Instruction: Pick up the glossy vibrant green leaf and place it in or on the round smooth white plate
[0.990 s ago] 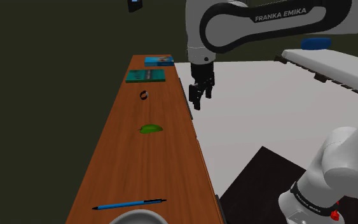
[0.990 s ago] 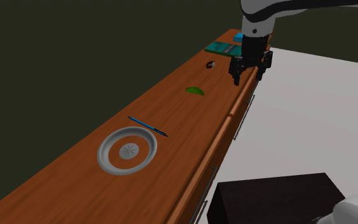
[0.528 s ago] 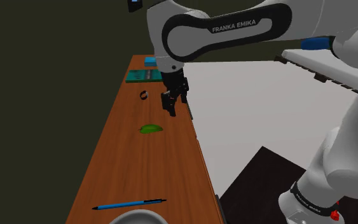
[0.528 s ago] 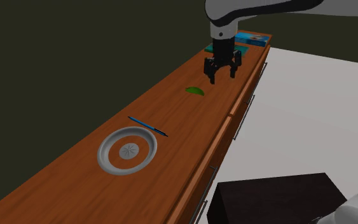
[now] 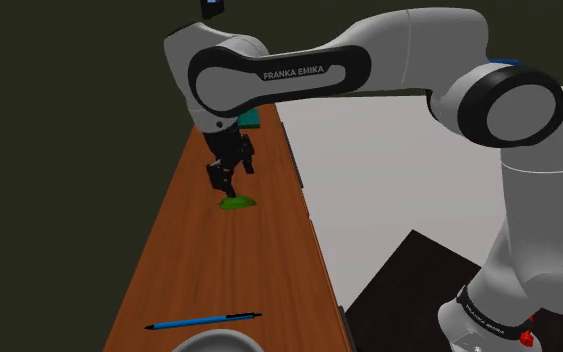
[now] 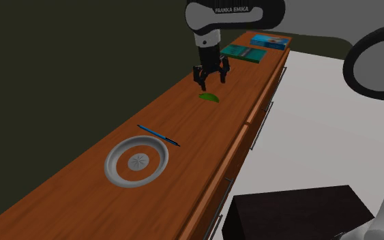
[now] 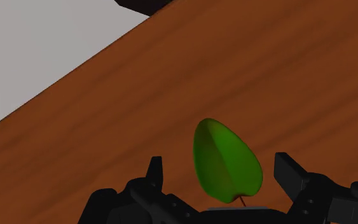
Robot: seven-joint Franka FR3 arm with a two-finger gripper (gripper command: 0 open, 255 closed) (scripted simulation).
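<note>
Brown wood grain is running the length of the worktop (image 6: 204, 136). The green leaf (image 7: 225, 159) is lying flat on it, about midway between the long edges and toward the end carrying the teal books (image 6: 245, 52).

We are noting the gripper (image 7: 222, 170) hanging just above the leaf and pointing down, with its fingers (image 7: 290, 173) spread wide. One black finger is standing to each side of the blade and neither is touching it, so nothing is being held. We are reading that spread as deliberate: the leaf is thin and slightly domed, so the tips are needing to straddle it before dropping toward the wood.

Off-white, the plate (image 6: 110, 167) is sitting well apart, nearer the opposite end of the worktop. A blue pen (image 6: 158, 135) is lying between it and the leaf.

We are judging this as the final approach to the grasp, with the carry not yet begun. We are flagging one risk: a flat, glossy leaf is offering little to pinch, and tips closing too high may be sliding over it.
</note>
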